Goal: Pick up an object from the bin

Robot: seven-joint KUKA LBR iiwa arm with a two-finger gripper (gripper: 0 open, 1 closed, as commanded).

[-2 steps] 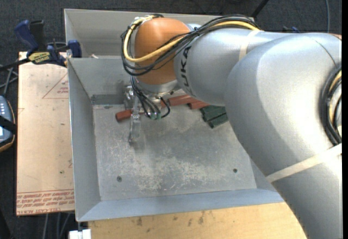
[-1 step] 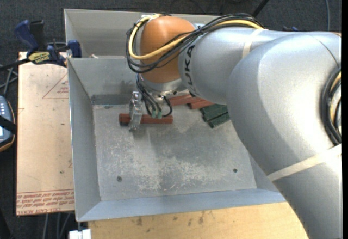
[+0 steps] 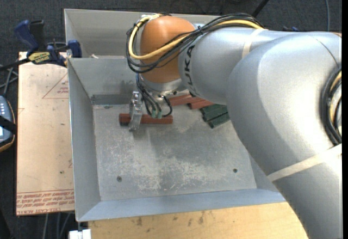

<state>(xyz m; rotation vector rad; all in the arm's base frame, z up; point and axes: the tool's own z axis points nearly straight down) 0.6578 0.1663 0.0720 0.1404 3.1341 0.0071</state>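
**Operator:** When I look down into the bin, I see the jaws low at one end of a red-brown bar. It lies flat on the floor, toward the back wall. Whether they are open or closed I cannot tell. The orange cover and its cables hide too much, and I do not see the bar between them.

**Colleague:** How would you make the grasp well?

**Operator:** The bar is long and thin, so I think the jaws should close across its short width. Nearer to its middle would be better than at the end, otherwise it may swing when lifted. I would go down straight, almost to the floor.

**Colleague:** And the room around it?

**Operator:** Toward the front the floor is bare and wide, which is good for moving. The back wall is near, and the sloping side wall is not far from the bar's end. On the other side, a second red-brown bar and a dark green block lie near, partly under the arm. I would lift straight up and not drag toward them.
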